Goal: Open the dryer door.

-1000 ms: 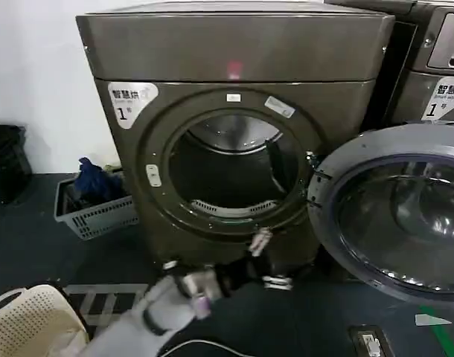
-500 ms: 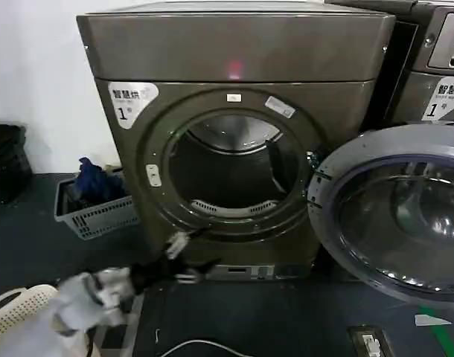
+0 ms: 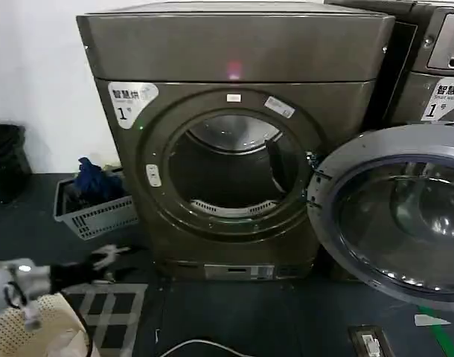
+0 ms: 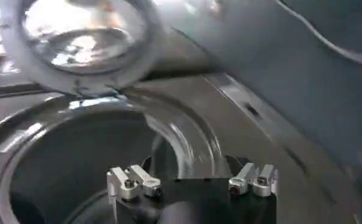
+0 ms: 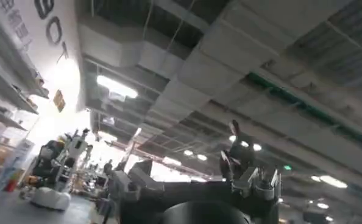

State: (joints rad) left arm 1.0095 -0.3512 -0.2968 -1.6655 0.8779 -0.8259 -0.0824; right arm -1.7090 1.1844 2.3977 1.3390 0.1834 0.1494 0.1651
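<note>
The dryer door (image 3: 394, 216) stands swung fully open at the right of its grey-brown machine (image 3: 234, 141), hinged at the opening's right edge, its grey inner face and glass turned toward you; it has not shifted over the last second. You see the drum opening (image 3: 231, 167) uncovered. Your left end effector (image 3: 108, 260) has drawn back from below the opening's front to the lower left, low over the dark floor (image 3: 286, 320), near the grey laundry basket (image 3: 93, 208) and above the white basket (image 3: 37, 327); its fingers (image 4: 135, 181) stand apart with nothing between them. Your right end effector (image 5: 196, 182) points up at a ceiling (image 5: 260, 73), fingers spread and empty.
</note>
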